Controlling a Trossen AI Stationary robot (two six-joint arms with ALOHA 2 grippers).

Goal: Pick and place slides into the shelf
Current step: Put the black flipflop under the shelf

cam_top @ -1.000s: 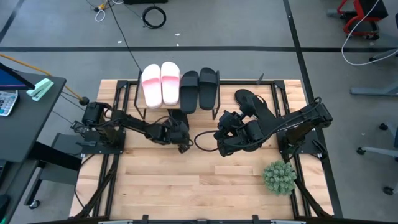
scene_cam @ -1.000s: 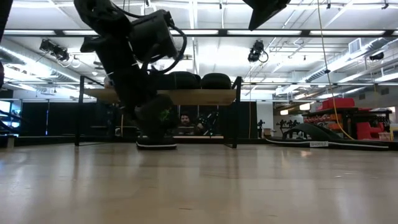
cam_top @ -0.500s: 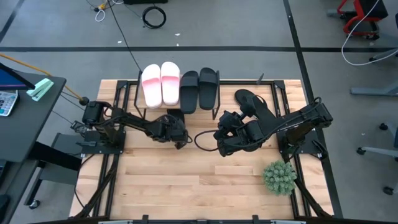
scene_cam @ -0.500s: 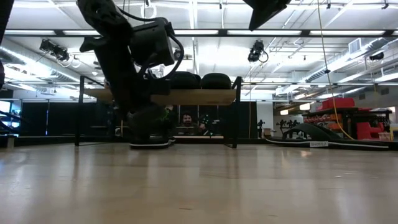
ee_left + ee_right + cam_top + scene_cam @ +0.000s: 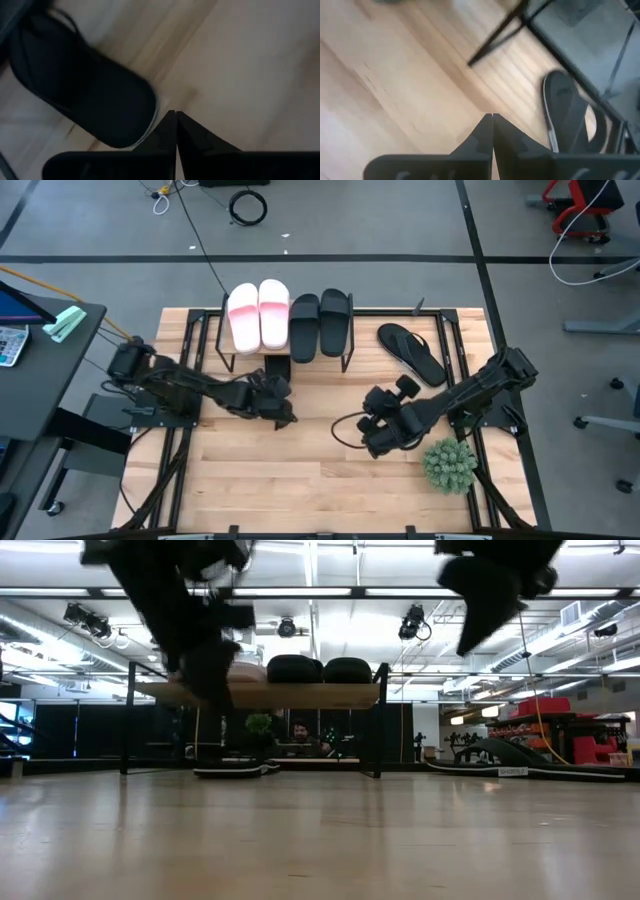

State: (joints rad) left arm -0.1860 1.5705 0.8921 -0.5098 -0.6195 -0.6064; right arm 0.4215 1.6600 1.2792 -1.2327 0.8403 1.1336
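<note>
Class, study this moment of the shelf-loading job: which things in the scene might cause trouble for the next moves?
1. One thong flip-flop lies only partly under the shelf, near a frame leg; a later pass could knock it.
2. The other flip-flop lies by the table's right frame bar, awkward to grip.
3. The plant ball sits beside the right gripper, which may bump it. Both grippers, left too, are shut and empty.

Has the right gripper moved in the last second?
Yes. In the high view the right gripper has pulled back from beside the shelf toward the plant ball, leaving the flip-flop lying uncovered on the table.
</note>
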